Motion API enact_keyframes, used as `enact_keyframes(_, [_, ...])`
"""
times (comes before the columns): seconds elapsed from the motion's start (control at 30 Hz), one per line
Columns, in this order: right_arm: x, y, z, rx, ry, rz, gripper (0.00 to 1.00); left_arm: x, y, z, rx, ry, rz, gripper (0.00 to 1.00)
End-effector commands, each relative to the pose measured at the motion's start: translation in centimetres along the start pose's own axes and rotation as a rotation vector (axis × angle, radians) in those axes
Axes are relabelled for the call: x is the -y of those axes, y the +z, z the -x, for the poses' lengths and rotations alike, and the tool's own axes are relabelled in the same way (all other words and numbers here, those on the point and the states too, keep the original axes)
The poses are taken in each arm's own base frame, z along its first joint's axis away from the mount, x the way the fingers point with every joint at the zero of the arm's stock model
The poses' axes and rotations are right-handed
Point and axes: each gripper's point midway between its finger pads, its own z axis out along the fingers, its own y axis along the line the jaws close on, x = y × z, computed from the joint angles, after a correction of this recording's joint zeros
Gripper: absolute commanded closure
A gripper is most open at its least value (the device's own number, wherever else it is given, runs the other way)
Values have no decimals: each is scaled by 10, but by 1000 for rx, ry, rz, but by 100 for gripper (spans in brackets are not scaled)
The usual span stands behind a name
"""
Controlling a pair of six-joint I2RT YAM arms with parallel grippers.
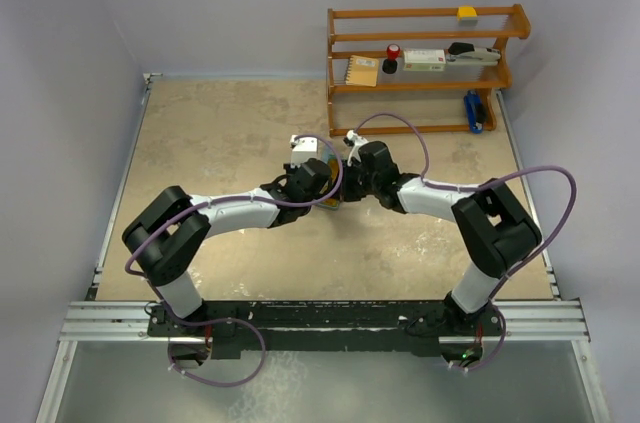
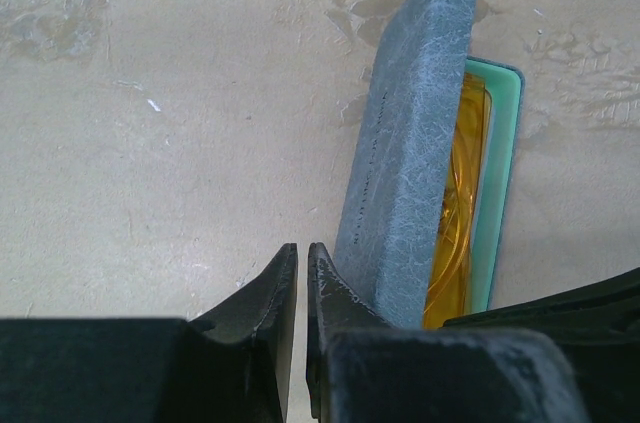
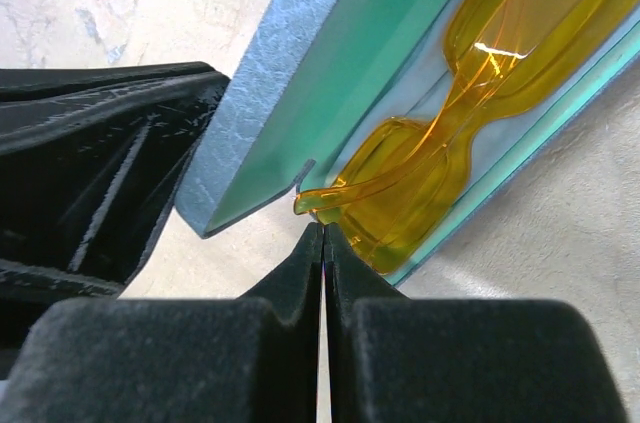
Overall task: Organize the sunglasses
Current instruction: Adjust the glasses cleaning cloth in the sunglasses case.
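Overhead, both black arms meet midway across the mottled beige bench (image 1: 220,133). At the left wrist, the left fingers (image 2: 270,293) sit nearly together on nothing, beside the oblong blue-grey case (image 2: 410,143) whose tilted lid half-covers the translucent amber sunglasses (image 2: 460,203) inside. At the right wrist, the right fingers (image 3: 300,278) are pressed together, tips near the sunglasses' end.

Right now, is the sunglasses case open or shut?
Partly open: the blue-grey lid stands raised off the teal base, and the orange sunglasses show through the gap, lying inside.
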Motion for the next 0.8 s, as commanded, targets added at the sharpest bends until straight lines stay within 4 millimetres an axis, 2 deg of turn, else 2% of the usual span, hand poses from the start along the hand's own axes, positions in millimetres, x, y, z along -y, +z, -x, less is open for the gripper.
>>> enact_keyframes(0.0, [-15, 3, 17, 43, -18, 52, 100, 3, -1, 11, 34, -51, -15, 95])
enact_keyframes(0.57, [7, 21, 1, 18, -15, -1, 100, 7, -1, 10, 24, -58, -32, 95])
enact_keyframes(0.77, [6, 20, 2, 21, -18, 1, 100, 8, -1, 12, 26, -58, -37, 95])
